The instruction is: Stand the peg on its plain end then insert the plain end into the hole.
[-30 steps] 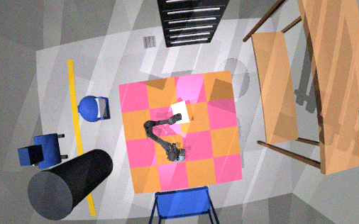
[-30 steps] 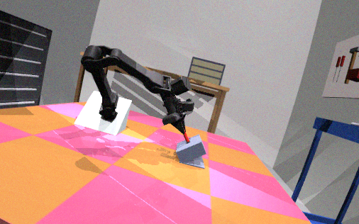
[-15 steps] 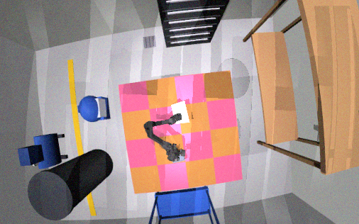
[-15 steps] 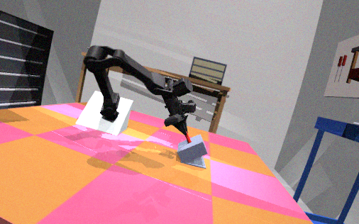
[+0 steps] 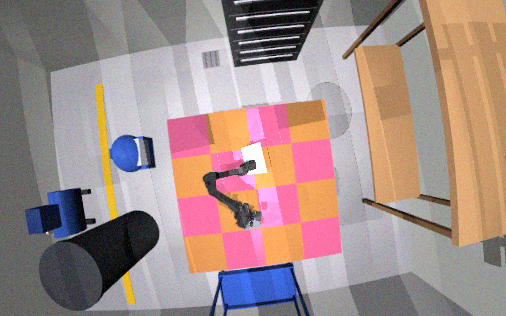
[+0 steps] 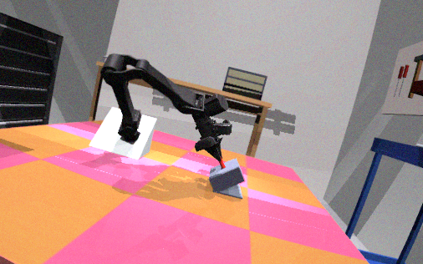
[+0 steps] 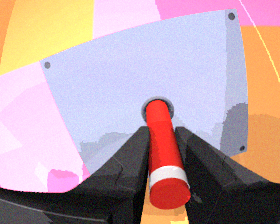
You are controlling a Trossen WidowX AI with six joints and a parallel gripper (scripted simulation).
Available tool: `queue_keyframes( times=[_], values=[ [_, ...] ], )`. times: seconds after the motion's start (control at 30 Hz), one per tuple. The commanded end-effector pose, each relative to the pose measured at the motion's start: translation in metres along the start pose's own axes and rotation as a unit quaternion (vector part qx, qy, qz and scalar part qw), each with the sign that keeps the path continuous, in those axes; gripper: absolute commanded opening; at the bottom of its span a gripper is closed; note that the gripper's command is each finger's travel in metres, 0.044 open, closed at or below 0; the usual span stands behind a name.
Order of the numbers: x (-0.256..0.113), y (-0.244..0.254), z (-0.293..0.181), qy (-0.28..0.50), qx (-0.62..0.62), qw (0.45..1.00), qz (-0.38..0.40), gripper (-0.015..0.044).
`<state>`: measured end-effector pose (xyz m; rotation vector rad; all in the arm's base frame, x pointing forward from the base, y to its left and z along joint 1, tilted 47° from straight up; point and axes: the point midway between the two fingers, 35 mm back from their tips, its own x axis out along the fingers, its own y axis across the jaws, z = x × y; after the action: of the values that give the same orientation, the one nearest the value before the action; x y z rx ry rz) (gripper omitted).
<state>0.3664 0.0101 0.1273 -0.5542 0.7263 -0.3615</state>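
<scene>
The red peg (image 6: 222,164) (image 7: 162,142) is held between the fingers, its white-banded end toward the wrist camera and its plain end toward the panel. My gripper (image 6: 221,157) (image 7: 161,134) is shut on the peg, just above the sloped panel. The blue-grey panel (image 6: 227,179) (image 7: 116,75) has dark dots at its visible corners. In the wrist view the peg's plain end lies within the ring of the hole (image 7: 144,111), with part of the rim showing around it. Whether the tip is at the mouth or slightly inside cannot be told.
A white sloped block (image 5: 259,165) (image 6: 103,135) stands by the arm's base, away from the panel. The arm (image 5: 228,198) (image 6: 165,88) reaches over the checkered pink and orange table (image 5: 318,237) (image 6: 186,238). A blue frame (image 5: 257,287) (image 6: 412,159) stands beyond the table edge.
</scene>
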Motion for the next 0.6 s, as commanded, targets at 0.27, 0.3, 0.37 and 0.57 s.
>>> queue_keyframes(
  times=[0.27,0.3,0.37,0.57],
  values=[
    [0.0080,0.0018,-0.0001,0.001,-0.003,1.000,0.002,0.0000],
    [0.0086,0.0018,-0.0001,0.001,-0.003,1.000,0.002,0.0000],
    [0.0097,0.0018,0.0000,0.001,-0.003,1.000,0.002,0.0000],
    [0.0130,0.0018,-0.0002,0.001,-0.003,1.000,0.002,0.0000]
  ],
)
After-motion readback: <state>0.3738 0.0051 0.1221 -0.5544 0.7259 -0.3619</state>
